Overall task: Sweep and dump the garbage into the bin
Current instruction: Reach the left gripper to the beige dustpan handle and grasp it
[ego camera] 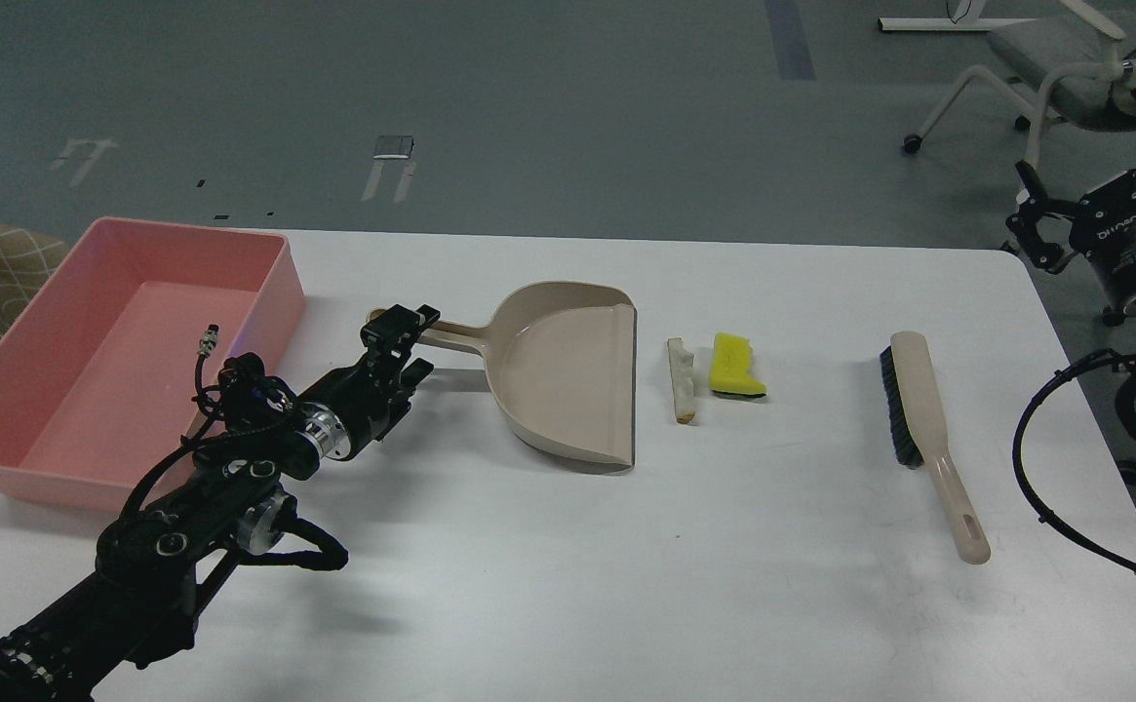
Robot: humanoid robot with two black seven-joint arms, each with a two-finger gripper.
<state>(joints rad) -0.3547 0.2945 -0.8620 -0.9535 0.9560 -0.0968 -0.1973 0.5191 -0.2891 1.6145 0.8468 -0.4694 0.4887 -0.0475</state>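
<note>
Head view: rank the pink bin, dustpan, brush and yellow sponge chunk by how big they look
1. pink bin
2. dustpan
3. brush
4. yellow sponge chunk

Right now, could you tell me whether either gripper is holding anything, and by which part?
The left gripper is at the dustpan handle's end, grip unconfirmed; the right gripper holds nothing.
</note>
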